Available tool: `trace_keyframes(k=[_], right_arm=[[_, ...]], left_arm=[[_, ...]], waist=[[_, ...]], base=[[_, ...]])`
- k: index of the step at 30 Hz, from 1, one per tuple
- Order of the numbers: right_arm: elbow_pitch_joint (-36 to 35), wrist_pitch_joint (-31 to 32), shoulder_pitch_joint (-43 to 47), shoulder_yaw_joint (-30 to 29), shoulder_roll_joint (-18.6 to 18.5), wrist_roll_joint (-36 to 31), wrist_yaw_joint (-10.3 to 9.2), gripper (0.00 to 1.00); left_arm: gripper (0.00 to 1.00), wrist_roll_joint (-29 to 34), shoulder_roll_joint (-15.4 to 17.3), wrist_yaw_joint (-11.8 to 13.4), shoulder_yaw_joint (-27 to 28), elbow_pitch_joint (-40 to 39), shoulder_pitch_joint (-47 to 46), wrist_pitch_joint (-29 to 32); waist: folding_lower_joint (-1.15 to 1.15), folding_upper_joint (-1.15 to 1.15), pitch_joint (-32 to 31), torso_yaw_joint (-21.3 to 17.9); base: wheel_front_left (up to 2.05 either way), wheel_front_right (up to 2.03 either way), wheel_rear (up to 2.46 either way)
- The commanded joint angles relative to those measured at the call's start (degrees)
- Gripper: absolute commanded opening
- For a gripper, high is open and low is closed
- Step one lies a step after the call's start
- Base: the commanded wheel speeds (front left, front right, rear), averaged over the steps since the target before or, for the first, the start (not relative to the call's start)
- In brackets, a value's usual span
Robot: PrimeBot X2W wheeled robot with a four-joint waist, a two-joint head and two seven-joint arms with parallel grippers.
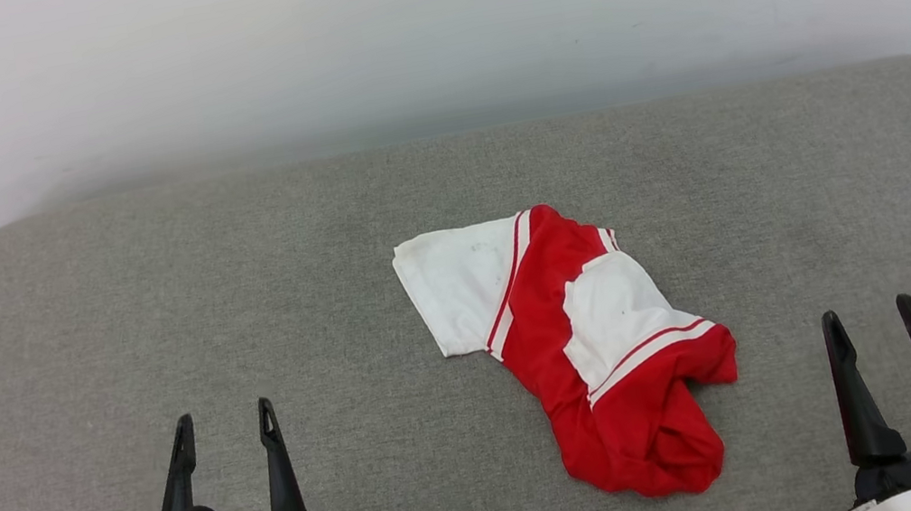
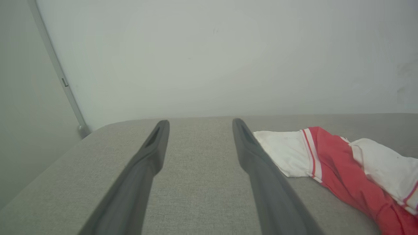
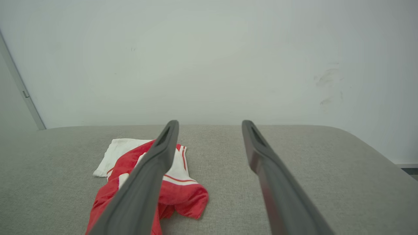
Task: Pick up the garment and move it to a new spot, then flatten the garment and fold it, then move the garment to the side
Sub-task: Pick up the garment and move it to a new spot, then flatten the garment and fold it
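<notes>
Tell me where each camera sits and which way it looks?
Head view: on the head, looking down at the red-and-white T-shirt on the grey cushion; open left gripper and right gripper below.
Left wrist view: on the left wrist, facing the white wall along its fingers.
Right wrist view: likewise, from the right wrist.
Shared: all show the T-shirt.

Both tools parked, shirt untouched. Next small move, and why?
Probably ease the right tool inward toward the nearest bunched red edge of the garment. Both it and the left tool stand open and empty, clear of the cloth, which lies crumpled on the grey surface between them. That raised fold looks easiest to pinch.
</notes>
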Motion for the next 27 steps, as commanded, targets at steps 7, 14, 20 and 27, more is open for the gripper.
trace_keyframes(k=[7,14,20,27], right_arm=[[1.2,-0.1,1.6,0.3,0.1,2.0,-0.02,1.00],[1.4,-0.1,2.6,0.9,0.1,2.4,-0.02,1.00],[1.6,-0.1,3.1,1.0,0.1,2.7,-0.02,1.00],[1.5,-0.1,2.5,1.2,0.1,2.6,-0.02,1.00]], left_arm=[[1.00,4.5,-4.1,-4.9,4.4,0.5,4.0,-0.1],[1.00,7.3,-6.5,-7.5,7.5,1.3,5.8,-0.1],[1.00,8.4,-7.6,-9.0,9.1,1.8,6.4,-0.2],[1.00,9.0,-8.7,-10.2,10.5,2.0,6.1,-0.2]], waist=[[0.00,0.00,-1.1,-0.1],[0.00,0.00,-1.7,-0.2],[0.00,0.00,-2.0,0.0],[0.00,0.00,-2.2,0.2]], base=[[0.00,0.00,0.00],[0.00,0.00,0.00],[0.00,0.00,0.00],[0.00,0.00,0.00]])
